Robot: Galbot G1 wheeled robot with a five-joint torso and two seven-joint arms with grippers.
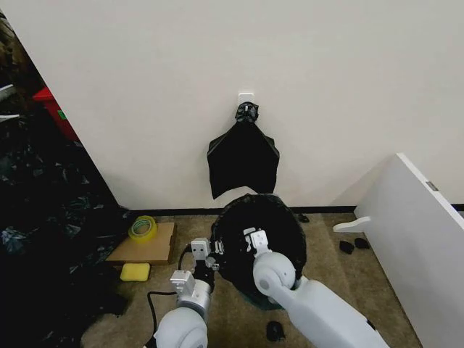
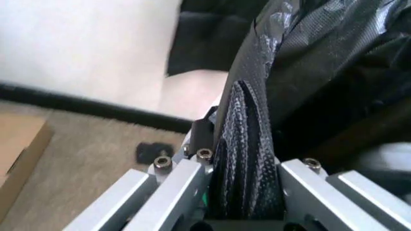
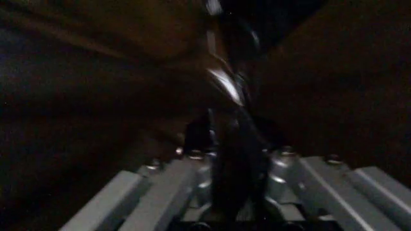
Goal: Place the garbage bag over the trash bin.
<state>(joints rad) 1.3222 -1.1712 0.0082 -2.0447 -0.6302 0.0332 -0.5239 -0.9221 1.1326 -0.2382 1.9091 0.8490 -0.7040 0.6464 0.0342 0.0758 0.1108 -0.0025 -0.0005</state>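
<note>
bag's mostly on: garbage bag (image 1: 272, 217) drapes the trash bin (image 1: 255, 299) on the carpet, left gripper (image 1: 208, 255) pinching its plastic and right gripper (image 1: 254, 240) opening inside it; next i'd guess tugging the edge down

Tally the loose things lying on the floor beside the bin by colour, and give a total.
Yellow: 2, tape roll and sponge
Brown: 1, cardboard sheet
Black: 4, small pieces
Total: 7
</note>
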